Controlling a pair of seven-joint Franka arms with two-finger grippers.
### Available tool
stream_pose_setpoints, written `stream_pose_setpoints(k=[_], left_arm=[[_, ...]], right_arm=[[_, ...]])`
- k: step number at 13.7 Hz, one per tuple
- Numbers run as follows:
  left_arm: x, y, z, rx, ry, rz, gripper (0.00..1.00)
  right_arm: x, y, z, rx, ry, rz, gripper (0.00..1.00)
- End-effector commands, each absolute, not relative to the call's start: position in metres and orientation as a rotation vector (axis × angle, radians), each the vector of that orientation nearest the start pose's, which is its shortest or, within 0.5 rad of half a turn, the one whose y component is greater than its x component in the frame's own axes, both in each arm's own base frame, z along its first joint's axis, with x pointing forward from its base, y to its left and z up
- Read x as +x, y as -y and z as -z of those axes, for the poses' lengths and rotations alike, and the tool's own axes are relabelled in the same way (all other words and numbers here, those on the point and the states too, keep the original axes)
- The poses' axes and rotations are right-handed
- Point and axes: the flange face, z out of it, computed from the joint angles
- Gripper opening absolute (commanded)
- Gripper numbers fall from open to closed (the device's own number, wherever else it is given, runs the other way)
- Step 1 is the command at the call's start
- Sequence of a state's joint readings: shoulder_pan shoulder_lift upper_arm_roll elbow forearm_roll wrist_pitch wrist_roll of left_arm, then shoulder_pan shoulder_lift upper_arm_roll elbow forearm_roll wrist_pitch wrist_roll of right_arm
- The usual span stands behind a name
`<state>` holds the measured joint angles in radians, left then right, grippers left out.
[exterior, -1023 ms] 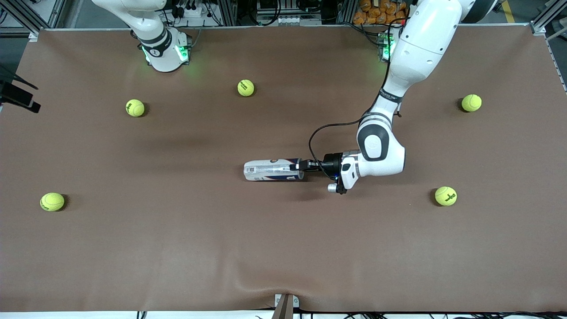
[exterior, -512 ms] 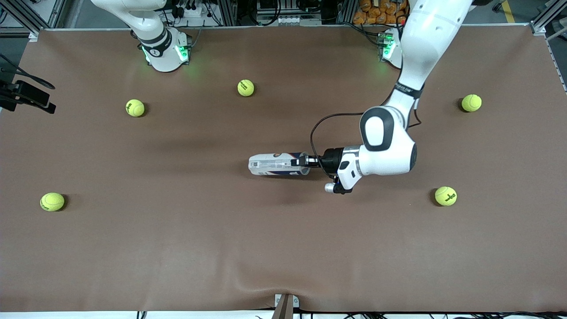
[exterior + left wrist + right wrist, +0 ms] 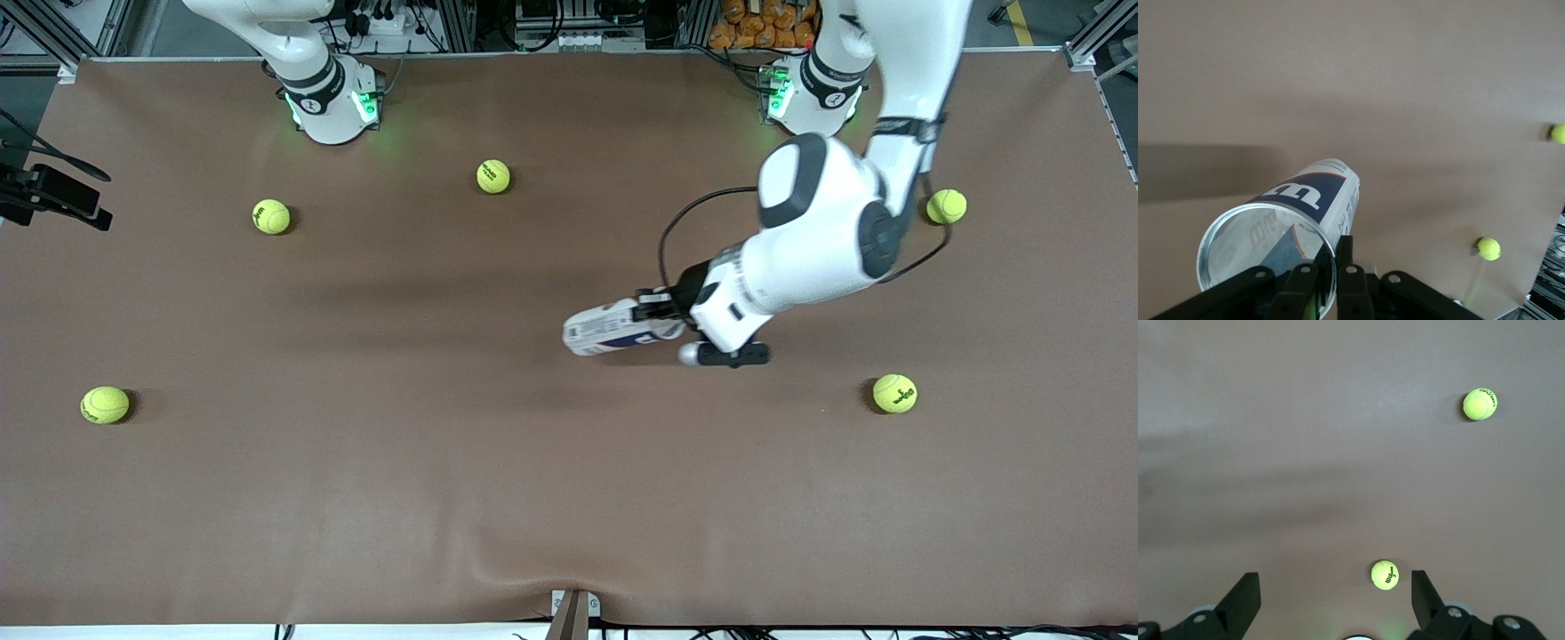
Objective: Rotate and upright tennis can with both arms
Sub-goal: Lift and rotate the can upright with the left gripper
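Note:
The tennis can (image 3: 609,329), clear with a white and navy label, is over the middle of the table, tilted, with its open silvery rim toward the left arm. My left gripper (image 3: 655,313) is shut on that rim, one finger inside the can and one outside. In the left wrist view the can (image 3: 1313,200) runs away from the gripper (image 3: 1335,252), its "W" logo showing. Its closed end is well clear of the table. My right gripper (image 3: 1335,579) is open and empty, high over bare table.
Several yellow-green tennis balls lie scattered on the brown table: one (image 3: 894,393) nearer the front camera than the left gripper, one (image 3: 946,206) by the left arm, others (image 3: 493,176) (image 3: 271,216) (image 3: 105,404) toward the right arm's end.
The left arm has risen and swung, carrying the can toward the left arm's end of the table and tilting it. The right arm's dark part at the table's edge shifted slightly.

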<state>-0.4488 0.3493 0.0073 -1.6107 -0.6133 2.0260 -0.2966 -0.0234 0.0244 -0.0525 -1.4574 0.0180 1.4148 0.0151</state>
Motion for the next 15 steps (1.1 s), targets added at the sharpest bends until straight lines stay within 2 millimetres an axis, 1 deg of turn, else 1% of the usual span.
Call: stream_pose_setpoints(k=[1, 2, 3, 4, 5, 6, 7, 8, 9, 10, 11, 13, 15], left_arm=[[0.588, 0.279, -0.464, 2.673, -0.128, 0.217, 0.0], [0.583, 0.278, -0.467, 2.723, -0.109, 0.213, 0.0], [0.577, 0.288, -0.471, 2.774, -0.155, 0.205, 0.0], [0.568, 0.309, -0.476, 2.83, -0.222, 0.187, 0.0], [0.558, 0.341, -0.491, 2.874, -0.212, 0.129, 0.0], [0.55, 0.37, -0.491, 2.915, -0.22, 0.094, 0.0], [0.546, 0.391, -0.493, 2.933, -0.258, 0.069, 0.0], [0.544, 0.41, -0.485, 2.955, -0.278, 0.057, 0.0], [0.535, 0.435, -0.479, 3.0, -0.256, 0.008, 0.0], [0.529, 0.451, -0.468, 3.056, -0.279, -0.048, 0.0], [0.527, 0.464, -0.457, 3.069, -0.323, -0.057, 0.0], [0.52, 0.499, -0.436, 3.07, -0.346, -0.052, 0.0], [0.518, 0.524, -0.412, 3.038, -0.384, -0.059, 0.0]], right_arm=[[0.545, 0.038, -0.652, -3.118, -0.155, -0.09, 1.0], [0.545, 0.038, -0.652, -3.118, -0.155, -0.088, 1.0], [0.545, 0.039, -0.652, -3.118, -0.157, -0.09, 1.0], [0.545, 0.039, -0.652, -3.119, -0.157, -0.088, 1.0], [0.545, 0.039, -0.652, -3.119, -0.157, -0.088, 1.0], [0.545, 0.04, -0.652, -3.118, -0.159, -0.088, 1.0], [0.545, 0.039, -0.652, -3.118, -0.157, -0.088, 1.0], [0.545, 0.04, -0.652, -3.119, -0.16, -0.088, 1.0], [0.545, 0.04, -0.652, -3.118, -0.159, -0.085, 1.0], [0.546, 0.039, -0.653, -3.118, -0.157, -0.074, 1.0], [0.547, 0.039, -0.653, -3.117, -0.159, -0.064, 1.0], [0.547, 0.039, -0.653, -3.117, -0.157, -0.064, 1.0], [0.547, 0.039, -0.653, -3.117, -0.157, -0.064, 1.0]])
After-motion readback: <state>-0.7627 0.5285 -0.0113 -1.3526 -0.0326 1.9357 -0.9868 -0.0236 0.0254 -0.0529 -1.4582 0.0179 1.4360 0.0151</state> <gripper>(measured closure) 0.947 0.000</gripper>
